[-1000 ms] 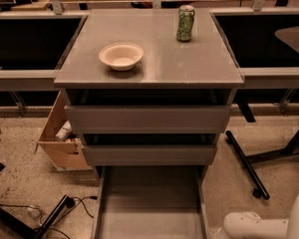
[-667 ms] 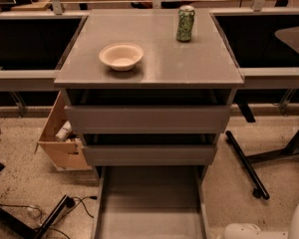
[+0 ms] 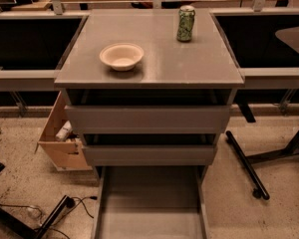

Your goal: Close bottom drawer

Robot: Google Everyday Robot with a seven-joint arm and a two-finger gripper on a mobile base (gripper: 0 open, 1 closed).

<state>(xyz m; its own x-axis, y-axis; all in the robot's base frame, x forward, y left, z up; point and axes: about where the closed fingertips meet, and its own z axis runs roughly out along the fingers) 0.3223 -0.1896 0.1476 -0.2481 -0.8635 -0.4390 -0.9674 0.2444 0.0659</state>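
I am facing the grey table (image 3: 159,59), and its bottom drawer (image 3: 149,203) is standing pulled far out toward me under the two upper drawer fronts (image 3: 147,119), running past the lower edge of the view so that its front is hidden. It is looking like a long, shallow, stiff tray with nothing in it that I can see, so I am judging it light and easy to slide on its runners. With no handle expected, I am planning a flat, centred push on the front, since an off-centre shove could skew it and make it bind. A bowl (image 3: 121,56) and a can (image 3: 186,23) are sitting on the table and could rattle if the drawer slams. My tool is sitting outside the view, so I cannot tell whether it is spread or pressed together. Compared with a second ago, the white part of my arm at the lower right has dropped out of sight; the drawer is not looking moved.
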